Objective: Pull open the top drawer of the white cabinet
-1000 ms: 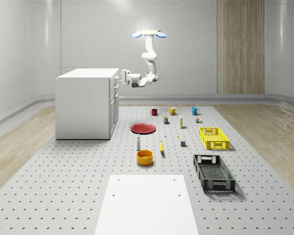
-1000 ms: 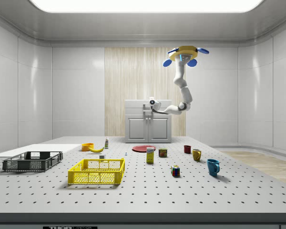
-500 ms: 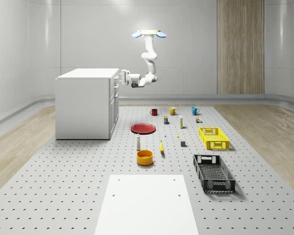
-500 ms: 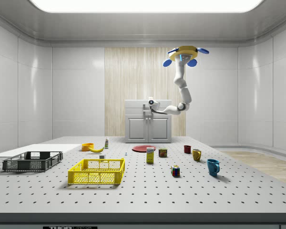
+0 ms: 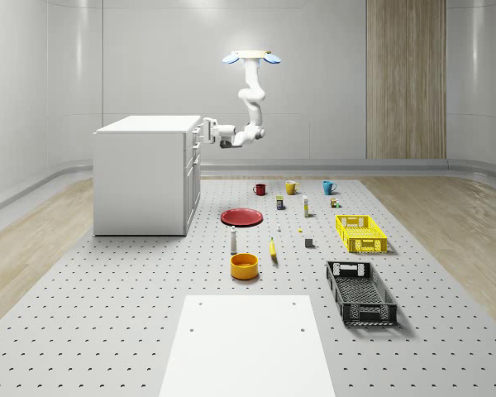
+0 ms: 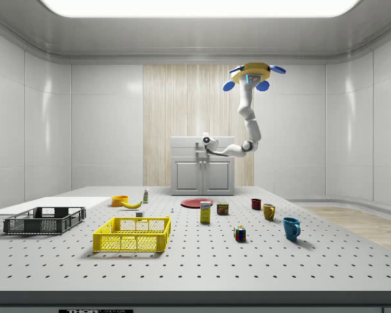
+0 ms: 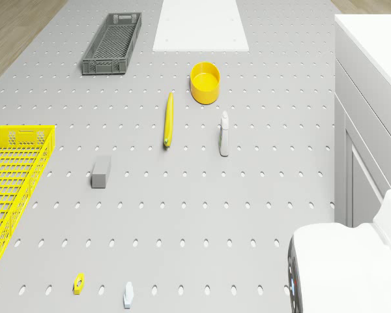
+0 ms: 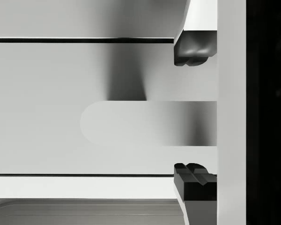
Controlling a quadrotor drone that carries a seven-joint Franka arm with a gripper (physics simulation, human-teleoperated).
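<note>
The drone hovers high in the upper middle of the whole-scene view, over the far part of the grey surface and just right of the white cabinet; its white arm bends down and reaches left to the cabinet's front; the tool is at the top drawer, up near the cabinet's top edge; in the side view the drone is at the upper right of the middle and the tool sits against the top of the cabinet; in the wrist view the drawer front is a wide pale band and the long rounded handle lies flat across it; the tool is open, with one fingertip over the handle and the other under it, both clear of the bar, so it holds nothing; the drawer looks shut, level with the cabinet front; on the surface a red plate lies near the cabinet's lower right; a yellow bowl, a banana and a small white bottle are in the middle; a yellow crate and a black crate are at the right.
</note>
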